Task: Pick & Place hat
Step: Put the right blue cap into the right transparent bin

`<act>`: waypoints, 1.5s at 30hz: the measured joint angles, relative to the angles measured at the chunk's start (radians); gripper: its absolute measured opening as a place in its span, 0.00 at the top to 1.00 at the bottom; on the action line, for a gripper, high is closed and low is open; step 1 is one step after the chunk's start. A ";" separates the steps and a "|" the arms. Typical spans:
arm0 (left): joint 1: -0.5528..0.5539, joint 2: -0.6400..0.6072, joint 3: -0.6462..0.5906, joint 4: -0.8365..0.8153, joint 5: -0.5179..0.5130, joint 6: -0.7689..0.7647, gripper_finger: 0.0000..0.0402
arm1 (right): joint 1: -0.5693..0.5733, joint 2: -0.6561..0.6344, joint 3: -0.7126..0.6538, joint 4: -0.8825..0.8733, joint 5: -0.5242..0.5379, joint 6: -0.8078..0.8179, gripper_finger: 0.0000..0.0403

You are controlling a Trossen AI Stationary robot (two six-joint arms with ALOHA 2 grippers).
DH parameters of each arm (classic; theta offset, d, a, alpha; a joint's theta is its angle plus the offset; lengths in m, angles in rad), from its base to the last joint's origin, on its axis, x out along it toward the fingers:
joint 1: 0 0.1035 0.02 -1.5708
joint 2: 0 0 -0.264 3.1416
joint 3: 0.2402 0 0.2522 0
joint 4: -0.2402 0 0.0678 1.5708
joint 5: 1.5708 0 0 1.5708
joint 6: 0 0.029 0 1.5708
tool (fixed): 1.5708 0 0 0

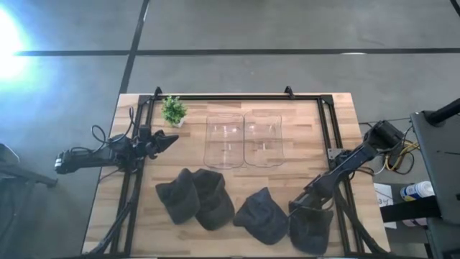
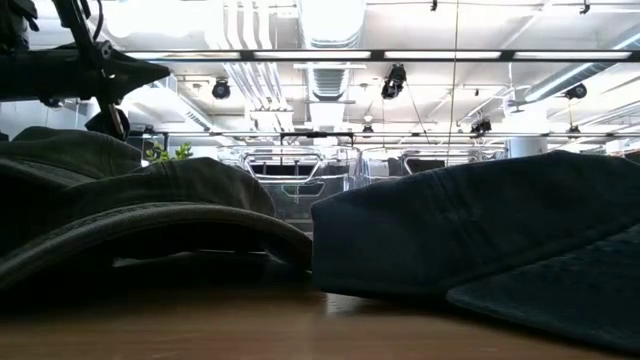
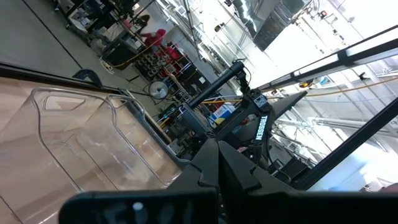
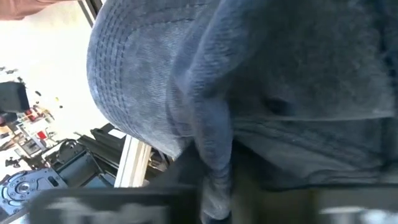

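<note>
**A:** How far along is the hat task?

**B:** Early, by the look of it. Both clear bins at the table's middle hold nothing. Four dark hats lie along the near edge: two overlapping on the left, one in the middle, and one at the right.

**A:** Which arm is working?

**B:** The right gripper is down on the rightmost hat. Its wrist camera shows blue-grey fabric bunched between the fingers, so it seems clamped on that hat, which has not clearly left the table.

**A:** And the left arm?

**B:** The left gripper waits above the left side, near a small plant, fingers together, empty. Lifting and binning remain.
</note>
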 joint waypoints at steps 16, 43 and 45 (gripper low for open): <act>0.000 0.000 0.000 -0.002 -0.003 0.000 1.00 | 0.015 -0.193 0.138 -0.342 0.232 0.086 0.98; 0.000 0.000 0.000 -0.005 -0.005 0.001 1.00 | -0.174 -0.184 0.862 -1.128 0.901 -0.171 0.98; 0.000 0.000 0.000 -0.005 -0.005 0.001 1.00 | -0.234 -0.155 0.855 -1.144 0.938 -0.256 0.98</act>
